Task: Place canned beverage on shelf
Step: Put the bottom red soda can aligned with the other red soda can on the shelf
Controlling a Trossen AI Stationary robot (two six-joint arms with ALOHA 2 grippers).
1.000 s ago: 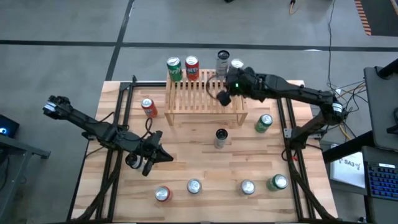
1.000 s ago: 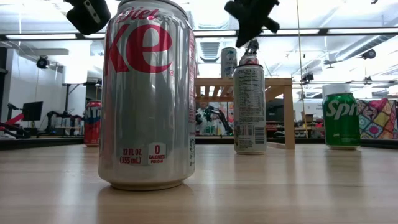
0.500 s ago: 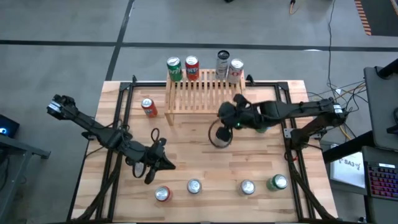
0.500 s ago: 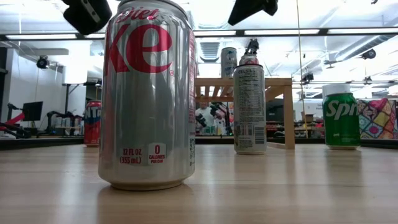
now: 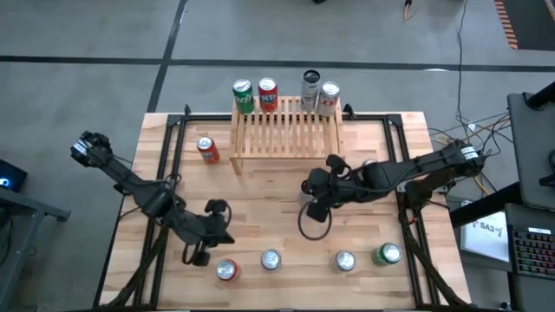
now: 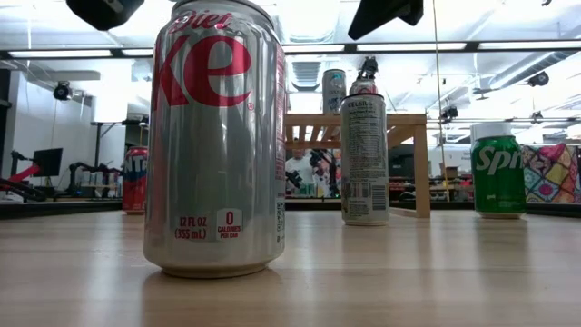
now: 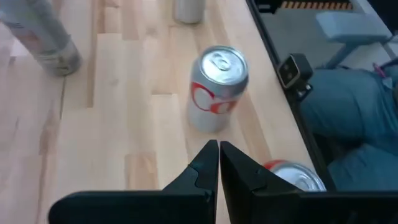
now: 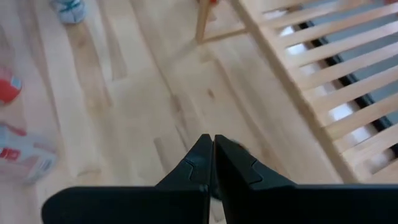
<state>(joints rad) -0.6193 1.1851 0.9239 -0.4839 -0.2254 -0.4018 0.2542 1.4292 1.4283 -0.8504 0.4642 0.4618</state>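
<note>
The light-wood slatted shelf (image 5: 286, 132) stands at the table's far middle, with several cans in a row at its far edge, among them a green one (image 5: 243, 94) and a tall silver one (image 5: 310, 87). My right gripper (image 5: 314, 206) hangs shut above the table's middle, over a slim grey can (image 6: 365, 154), holding nothing. My left gripper (image 5: 199, 253) is shut and empty at the near left, pointing down at a slant toward a silver-and-red can (image 7: 216, 87). In the low view that can (image 6: 218, 136) fills the foreground.
A red can (image 5: 206, 149) stands left of the shelf. Along the near edge stand several cans, among them a red-topped one (image 5: 226, 270), a silver one (image 5: 345, 260) and a green one (image 5: 388, 254). A Sprite can (image 6: 497, 173) stands right of the shelf.
My right gripper has swung away from the shelf's far right end toward the near edge and a little down, ending over the table's middle, still shut. My left gripper has drifted toward the near edge and tipped further down toward the near-edge cans. No can has moved.
</note>
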